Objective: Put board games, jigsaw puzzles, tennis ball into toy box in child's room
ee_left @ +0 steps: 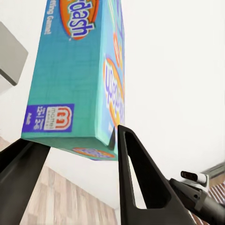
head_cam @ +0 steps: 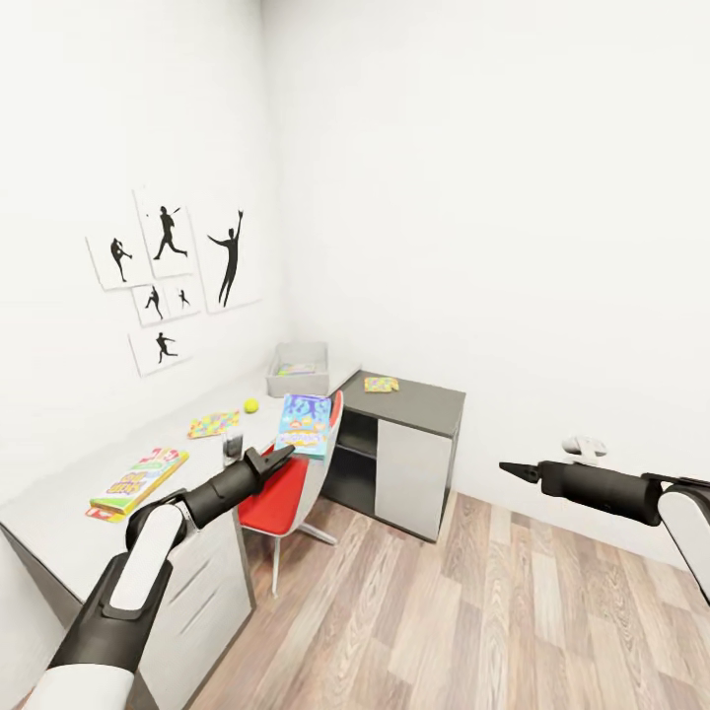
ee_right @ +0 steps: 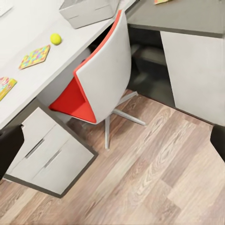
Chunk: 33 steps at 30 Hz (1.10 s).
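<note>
A teal board game box (head_cam: 305, 424) is hanging in the left gripper (head_cam: 277, 457), pinched by its near lower edge and rising above the red chair (head_cam: 286, 488). The carton looks light and stiff but broad and smooth-sided, so a grip at one edge is likely leaving it free to swing or slip; a hold nearer the middle of a long side would probably steady it. In the left wrist view the gripper's dark fingers (ee_left: 140, 183) are bracketing the box's corner. The grey toy box (head_cam: 296, 367) is waiting at the far end of the pale bench (head_cam: 59, 503), already holding something colourful. A tennis ball (head_cam: 250, 404), a jigsaw puzzle (head_cam: 214, 424) and a second game box (head_cam: 138, 480) are lying on the bench to the left, another puzzle (head_cam: 381, 385) on the dark section. The right gripper (head_cam: 515, 470) is reaching out over the wood floor (head_cam: 444, 611), empty, its fingertips spread wide apart.
</note>
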Tool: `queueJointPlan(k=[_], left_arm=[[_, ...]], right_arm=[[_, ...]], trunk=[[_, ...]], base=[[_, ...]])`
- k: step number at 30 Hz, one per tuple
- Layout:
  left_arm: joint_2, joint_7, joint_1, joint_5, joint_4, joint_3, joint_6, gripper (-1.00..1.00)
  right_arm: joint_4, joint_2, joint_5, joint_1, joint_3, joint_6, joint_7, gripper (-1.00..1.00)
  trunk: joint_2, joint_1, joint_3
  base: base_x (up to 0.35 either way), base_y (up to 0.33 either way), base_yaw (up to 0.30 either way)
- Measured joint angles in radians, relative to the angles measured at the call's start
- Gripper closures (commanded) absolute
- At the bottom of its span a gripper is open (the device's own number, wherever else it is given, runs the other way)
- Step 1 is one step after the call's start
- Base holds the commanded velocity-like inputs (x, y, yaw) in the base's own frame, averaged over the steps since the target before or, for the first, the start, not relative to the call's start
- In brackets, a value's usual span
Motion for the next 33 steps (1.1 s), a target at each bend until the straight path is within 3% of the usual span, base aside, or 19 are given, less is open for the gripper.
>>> queueJointPlan(k=[12,18,23,33], left_arm=[[-0.009,0.003,-0.016,0.002,0.000,0.014,0.012,1.00],[-0.004,-0.002,-0.015,0.022,-0.001,0.016,0.029,1.00],[0.000,-0.003,-0.012,0.045,-0.003,0.018,0.035,1.00],[0.001,0.003,-0.010,0.051,-0.004,0.019,0.037,1.00]], right_arm=[[0.000,0.003,0.000,0.000,0.004,0.000,-0.001,-1.00],[0.000,0.005,0.000,0.000,0.007,0.000,-0.002,-1.00],[0.000,0.006,0.000,0.000,0.008,0.000,-0.003,-1.00],[0.000,0.011,0.000,0.000,0.009,0.000,-0.004,-1.00]], trunk=[[0.000,0.000,0.001],[0.000,0.000,0.001],[0.000,0.000,0.001],[0.000,0.000,0.001]], base=[[0.335,-0.135,0.000],[0.330,-0.166,0.040],[0.324,-0.178,0.201],[0.321,-0.136,0.275]])
